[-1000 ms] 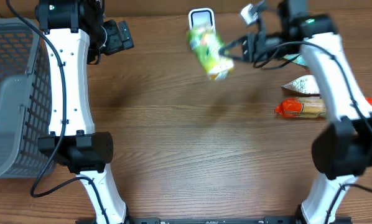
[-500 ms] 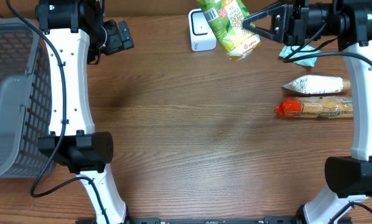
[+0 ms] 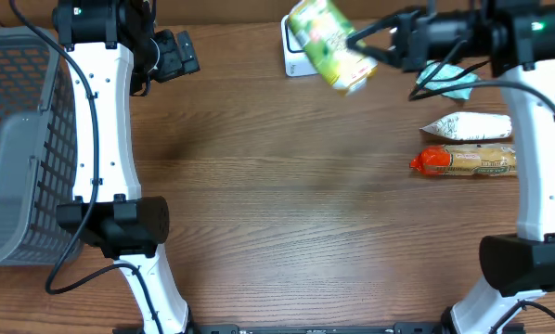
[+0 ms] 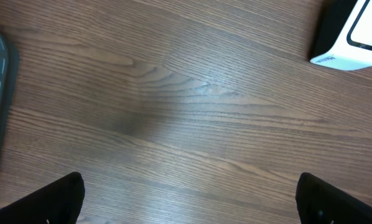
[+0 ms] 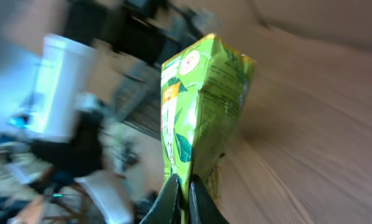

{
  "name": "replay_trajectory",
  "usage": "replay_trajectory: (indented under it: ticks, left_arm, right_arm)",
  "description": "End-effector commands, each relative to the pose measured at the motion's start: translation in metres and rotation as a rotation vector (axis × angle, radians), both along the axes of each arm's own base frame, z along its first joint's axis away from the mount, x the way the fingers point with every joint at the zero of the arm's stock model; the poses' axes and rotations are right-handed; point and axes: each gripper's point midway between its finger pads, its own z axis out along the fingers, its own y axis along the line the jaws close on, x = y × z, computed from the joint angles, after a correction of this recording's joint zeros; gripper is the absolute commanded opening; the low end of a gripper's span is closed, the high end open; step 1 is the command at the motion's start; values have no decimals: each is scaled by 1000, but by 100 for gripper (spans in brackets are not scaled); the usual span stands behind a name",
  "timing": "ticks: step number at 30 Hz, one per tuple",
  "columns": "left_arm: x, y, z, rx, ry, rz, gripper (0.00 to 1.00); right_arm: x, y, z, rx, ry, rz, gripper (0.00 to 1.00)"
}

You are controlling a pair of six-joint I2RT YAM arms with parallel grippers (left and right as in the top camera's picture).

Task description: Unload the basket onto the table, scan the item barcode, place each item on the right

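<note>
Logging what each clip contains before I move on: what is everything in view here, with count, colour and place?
green bag: one, green and yellow, held off the table at top centre, overlapping the scanner in the overhead view
scanner: one, white and black, far edge of table
basket: one, grey, left edge
white packet: one, white, right side
orange packet: one, orange-red and tan, just nearer than the white packet
teal packet: one, pale teal, far right, partly hidden by the right arm
table: one, brown wood
left gripper: one, black, top left, jaws open, empty
right gripper: one, black, top right, jaws shut on the green bag
</note>
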Motion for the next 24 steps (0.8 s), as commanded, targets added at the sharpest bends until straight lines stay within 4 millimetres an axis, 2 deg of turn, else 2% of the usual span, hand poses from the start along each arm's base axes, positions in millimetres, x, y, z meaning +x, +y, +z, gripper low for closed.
replay_trajectory:
  ticks: [1,4,8,9,12,15,18,19,23,24]
  left_arm:
    - [0,1,12,-6,-34,16,100]
    - [0,1,12,-6,-34,16,100]
    - [0,1,12,-6,-34,16,99]
    - [0,1,12,-6,-34,16,99]
    - [0,1,12,-6,-34,16,100]
    - [0,-1,12,-6,-34,11,100]
    - [0,-2,12,-6,-34,9,100]
    - [0,-2,12,-6,-34,9,100]
    - [0,-1,12,-6,-34,10,100]
    - [0,-1,12,-6,-34,11,99]
  right_arm:
    - [9,13,-38,-267,-29,-124,4]
    - [6,28,-82,-448,-8,-152,4]
    - [-8,48,-149,-634,44,-139,4]
    - [-11,50,-174,-695,70,-158,4]
    - [-18,48,-231,-832,88,-189,4]
    - [-28,45,-279,-908,87,-184,4]
    - [-38,36,-317,-952,101,-181,4]
    - [-42,34,-324,-958,110,-177,4]
    - [-49,29,-333,-975,129,-166,4]
    - [-50,28,-334,-978,132,-163,8]
